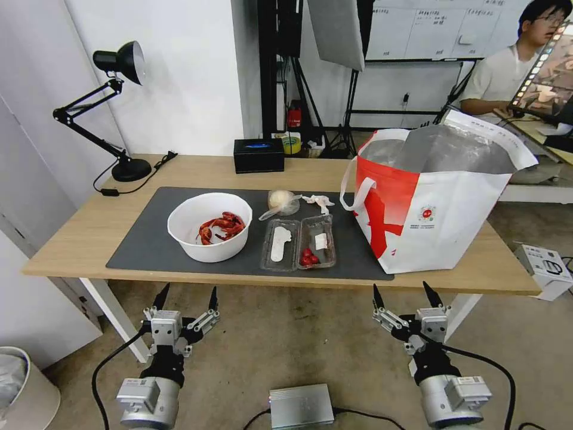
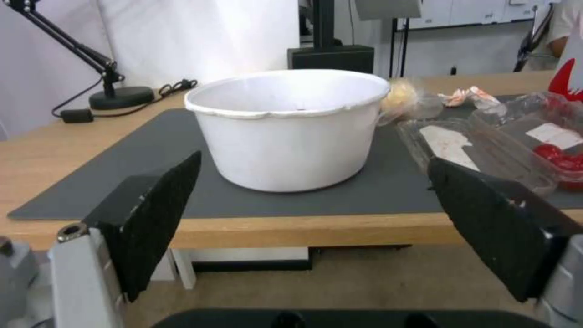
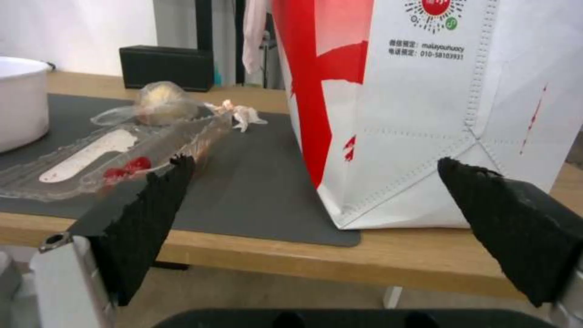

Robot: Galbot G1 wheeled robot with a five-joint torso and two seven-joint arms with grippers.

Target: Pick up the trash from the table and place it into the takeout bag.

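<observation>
A black desk lamp (image 1: 119, 107) is standing at the far corner; a black tissue box (image 1: 258, 155) is sitting beside yellow tape (image 1: 292, 144).

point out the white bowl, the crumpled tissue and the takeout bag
white bowl (image 1: 210, 227), head view, on its inner wall.
crumpled tissue (image 1: 318, 202), head view, on its middle.
takeout bag (image 1: 459, 221), head view, on its white front panel.
</observation>
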